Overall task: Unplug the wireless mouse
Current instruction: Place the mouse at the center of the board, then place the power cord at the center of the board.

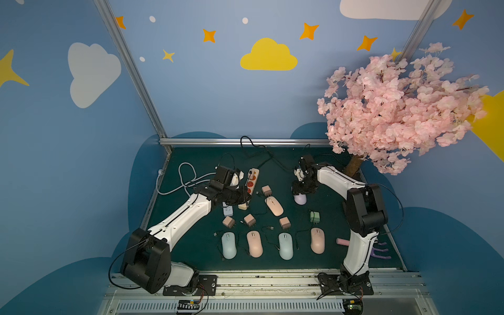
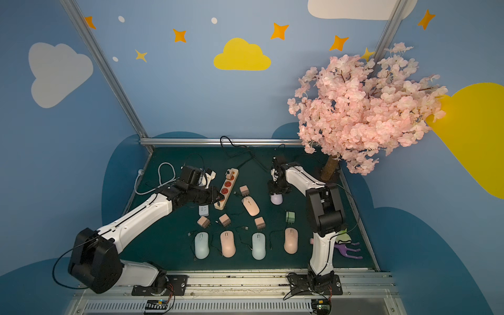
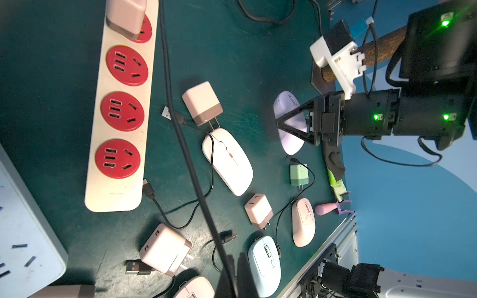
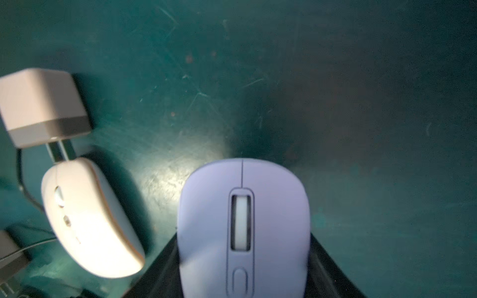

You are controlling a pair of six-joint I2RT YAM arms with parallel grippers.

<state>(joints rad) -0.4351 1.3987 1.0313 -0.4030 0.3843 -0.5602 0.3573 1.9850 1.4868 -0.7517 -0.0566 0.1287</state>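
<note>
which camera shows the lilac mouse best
The right wrist view: the lilac mouse sits close up, its scroll wheel plain to see. In both top views it is small and half hidden under the right gripper. The left wrist view shows it only partly, behind that gripper.

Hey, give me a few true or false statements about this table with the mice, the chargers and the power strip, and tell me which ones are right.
1. A pink charger is plugged into an end socket of the power strip. True.
2. All four mice in the front row are blue. False: they alternate, a blue mouse, a pink mouse, another blue mouse, another pink mouse.
3. The right gripper is closed around the purple mouse. True.
4. The green charger is plugged into the power strip. False: it lies on the mat, apart from the strip.
</note>
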